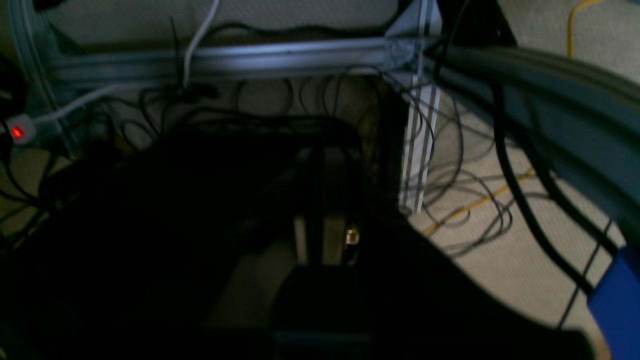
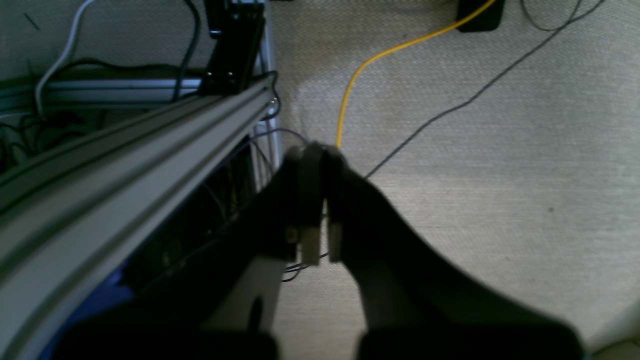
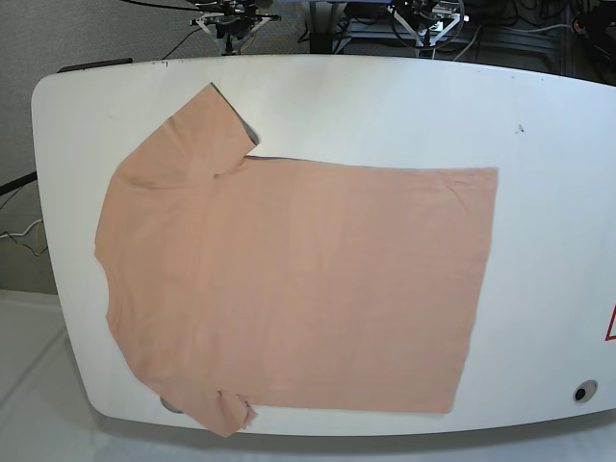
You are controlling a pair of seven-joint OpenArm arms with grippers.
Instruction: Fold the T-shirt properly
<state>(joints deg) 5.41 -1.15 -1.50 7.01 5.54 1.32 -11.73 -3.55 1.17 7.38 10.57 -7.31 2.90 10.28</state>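
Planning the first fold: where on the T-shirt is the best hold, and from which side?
Judging by the base view, take the T-shirt at its straight hem corners, toward that view's right, coming in from that edge. It lies flat and spread on the white table, so those free, single-layer corners can probably be pinched and carried over toward the sleeves.

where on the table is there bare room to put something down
Bare white table lies right of the T-shirt hem, widest there, and in a strip along the far edge beyond the upper sleeve. The left and near edges are crowded: the shirt leaves only a narrow strip at the left and reaches or overhangs the near one.
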